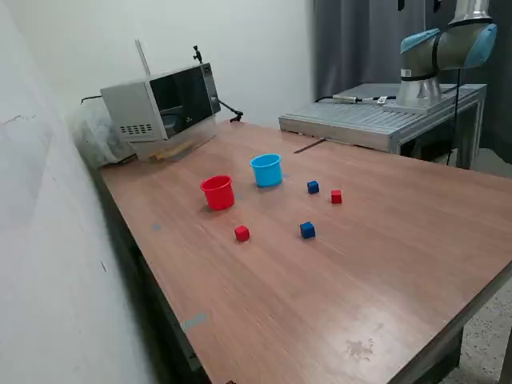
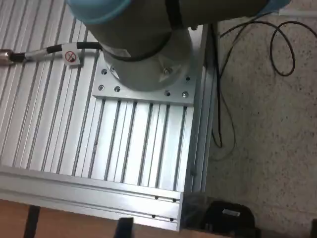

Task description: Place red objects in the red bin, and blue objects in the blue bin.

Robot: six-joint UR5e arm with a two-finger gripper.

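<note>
Fingers apart. Red cup [image 1: 218, 192] and light blue cup [image 1: 266, 170] stand upright side by side, mid table [image 1: 384, 272]. Cubes all loose on the table: red cube [image 1: 242, 233] near the red cup, blue cube [image 1: 307, 230], second blue cube [image 1: 313, 187] just beside second red cube [image 1: 336, 196]. Arm base [image 2: 143, 44] on ribbed aluminium plate [image 2: 138, 153].

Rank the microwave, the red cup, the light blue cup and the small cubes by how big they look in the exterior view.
1. Microwave, clearly largest.
2. Red cup and light blue cup: they look about alike, so no ranking.
3. The cubes, such as the red cube and blue cube, all look about equal.
</note>
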